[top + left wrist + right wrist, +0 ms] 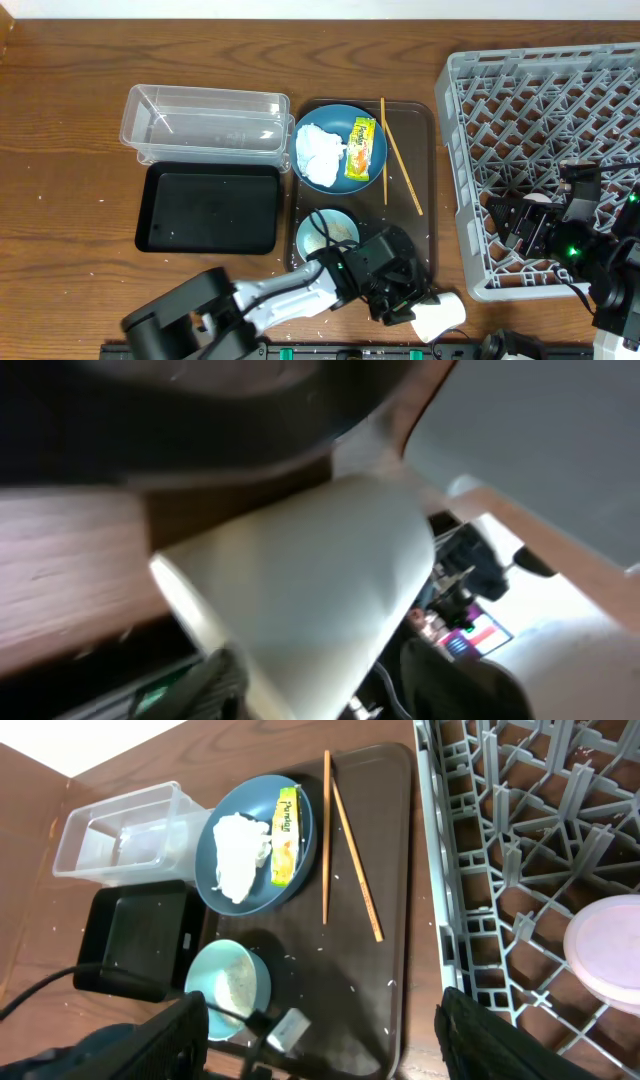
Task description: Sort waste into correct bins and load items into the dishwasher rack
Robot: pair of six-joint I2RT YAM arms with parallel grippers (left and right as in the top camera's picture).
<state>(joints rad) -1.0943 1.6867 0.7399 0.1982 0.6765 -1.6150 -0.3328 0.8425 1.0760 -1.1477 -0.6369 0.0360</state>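
left gripper (416, 306) at 6 o'clock, by the front table edge: fingers clamped on the white cup (300, 590). cup is tipped on its side, just off the front-right corner of the brown serving tray (420, 240). wrist view is blurred, but dark fingers flank it on both sides, so i read it as held and in transit, not racked.

right gripper (522, 226) at 4 o'clock, over the near-left cells of the dishwasher rack (545, 110): fingers spread wide, nothing between them.

just past the left gripper: cup with green inside (327, 232), upright on the near end of the tray. white specks in it read as rice grains (240, 985); a few more lie loose on the tray.

10 o'clock of that cup: black tray (210, 207), only a few pale specks in it. beyond it the clear tub (205, 125), nothing in it that i can see.

far end of the serving tray: blue plate (340, 180) with tissue (318, 150) and snack wrapper (360, 148) side by side on it. chopsticks (400, 165) on the tray, just right of the plate.

right wrist view: cup with pink inside (605, 952) sits in the rack.

status: one cup racked, white cup in hand. left to rack: white cup, green cup, plate, chopsticks. left to bin: tissue, wrapper, rice. no waste sorted yet. early stage by my estimate.
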